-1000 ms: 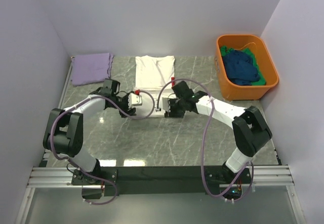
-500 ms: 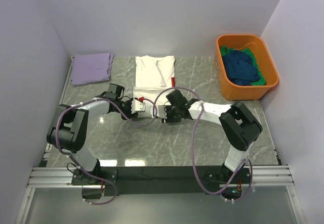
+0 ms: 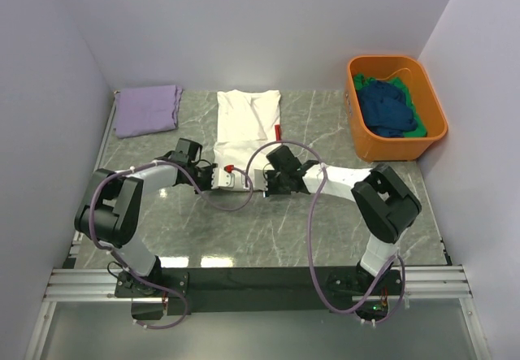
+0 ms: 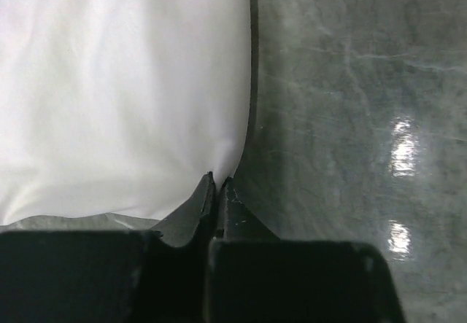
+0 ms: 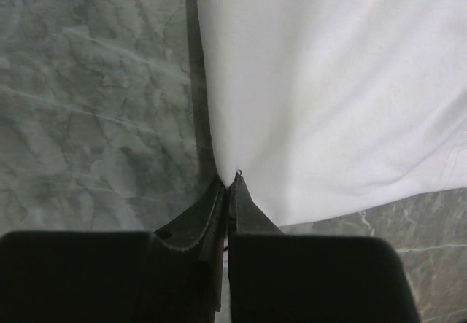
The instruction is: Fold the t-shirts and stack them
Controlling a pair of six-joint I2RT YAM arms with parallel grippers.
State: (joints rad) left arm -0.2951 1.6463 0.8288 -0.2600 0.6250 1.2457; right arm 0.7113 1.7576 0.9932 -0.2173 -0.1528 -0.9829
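We hold the white cloth t-shirt [image 3: 248,116], lying flat at the middle rear of the table, by its near hem: the left gripper [image 4: 217,183] and right gripper [image 5: 232,177] each have jaws pinched together on a hem corner, a hold we judge suits lifting that edge evenly for a fold. A folded lavender cloth t-shirt [image 3: 147,110] lies rear left; dark blue and green shirts [image 3: 388,108] fill the orange plastic tub [image 3: 396,145]. The grey marbled tabletop [image 3: 268,230] is glossy, between pale plain walls [image 3: 244,27]

A marble table [image 3: 309,222] bears white shirt [image 3: 246,120], lavender shirt [image 3: 147,110], orange tub [image 3: 396,147].
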